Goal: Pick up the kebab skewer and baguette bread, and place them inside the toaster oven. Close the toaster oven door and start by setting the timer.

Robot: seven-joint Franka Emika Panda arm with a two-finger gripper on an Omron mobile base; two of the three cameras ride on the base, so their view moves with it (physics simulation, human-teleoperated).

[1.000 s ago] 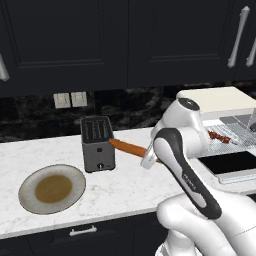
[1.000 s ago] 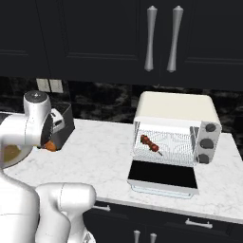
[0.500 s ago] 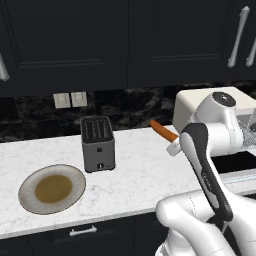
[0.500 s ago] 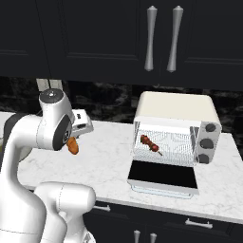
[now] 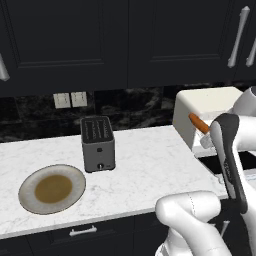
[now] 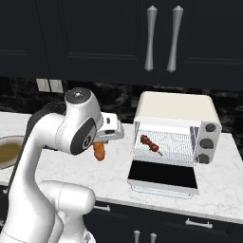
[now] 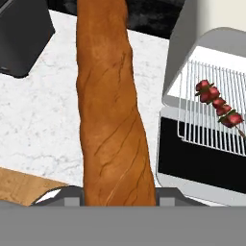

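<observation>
The baguette bread (image 7: 113, 110), long and orange-brown, is held in my gripper (image 7: 117, 197), which is shut on its near end. It hangs in the air over the counter, left of the toaster oven (image 6: 175, 128). From the right base camera its end (image 6: 98, 151) pokes out below the gripper (image 6: 101, 142). From the left base camera its tip (image 5: 198, 122) sticks up beside the gripper (image 5: 205, 137). The kebab skewer (image 6: 151, 144) lies on the wire rack inside the oven, also seen as the skewer (image 7: 220, 108). The toaster oven door (image 6: 163, 175) lies folded down flat.
A dark slot toaster (image 5: 97, 142) stands on the marble counter (image 5: 150, 165), with a grey plate (image 5: 52, 188) to its left near the front edge. Dark cabinets hang above. The oven's knobs (image 6: 207, 142) sit on its right side.
The arm has swung right from beside the slot toaster toward the toaster oven, carrying the baguette with it. The skewer and the open door stay as they were.
</observation>
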